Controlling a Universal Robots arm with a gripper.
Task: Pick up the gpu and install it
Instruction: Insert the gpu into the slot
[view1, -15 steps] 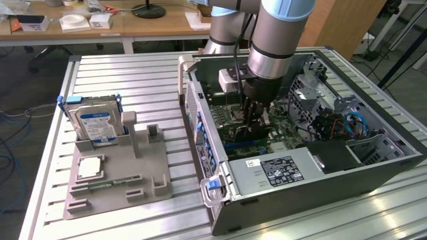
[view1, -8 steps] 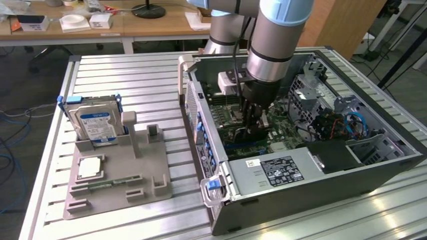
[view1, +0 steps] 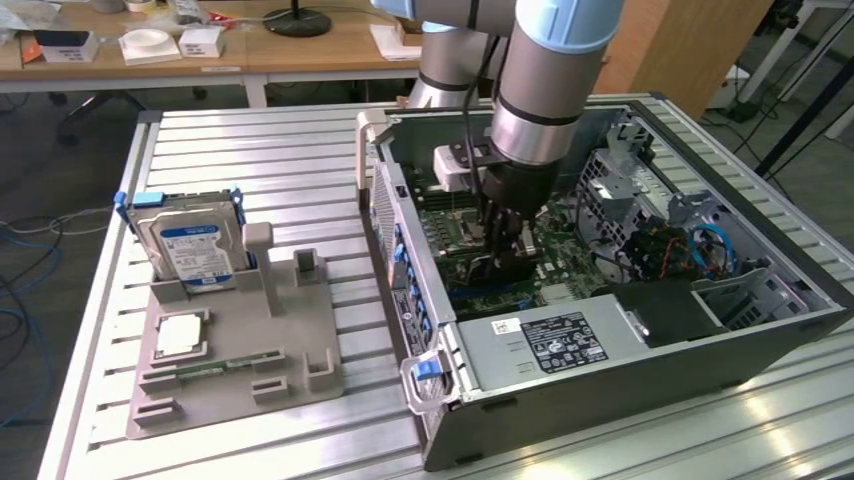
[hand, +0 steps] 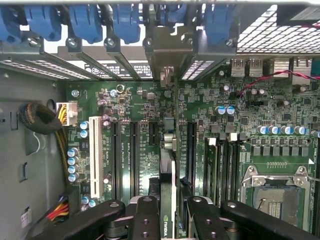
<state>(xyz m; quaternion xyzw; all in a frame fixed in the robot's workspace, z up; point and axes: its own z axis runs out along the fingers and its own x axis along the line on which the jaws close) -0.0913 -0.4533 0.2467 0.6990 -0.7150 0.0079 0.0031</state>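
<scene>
GPU (hand: 168, 197) was held edge-on between the fingers of the gripper (hand: 168, 220), inside the open case (view1: 747, 340). The jaws were closed on the card's upper edge. In the wrist view the card stood upright over the motherboard (hand: 200, 125), in line with the bank of long black slots (hand: 134, 155), its metal bracket (hand: 167, 55) reaching toward the case's rear wall beneath the blue clips (hand: 85, 22). Whether the card's edge had entered a slot could not be determined.

Hazards, as judged from this position:
- Misalignment. A card slightly off the slot line would bear on the slot wall or adjacent capacitors and could bend under downward force.
- Bracket fouling. A bracket catching the rear-wall grille would tilt the card and prevent full seating.
- Slip. A thin, smooth card edge gave the fingers little purchase, so the card could rotate in the grip.

Materials and shapes:
- The card was a thin, flat, dark slab.
- The motherboard was green and densely populated with small cylindrical capacitors and narrow slots.
- The case was sheet metal with perforated panels.
- On the slatted aluminium table (view1: 200, 150), a grey moulded holder (view1: 287, 365) near the left edge in the exterior view carried a silver drive (view1: 191, 250) standing upright.
</scene>
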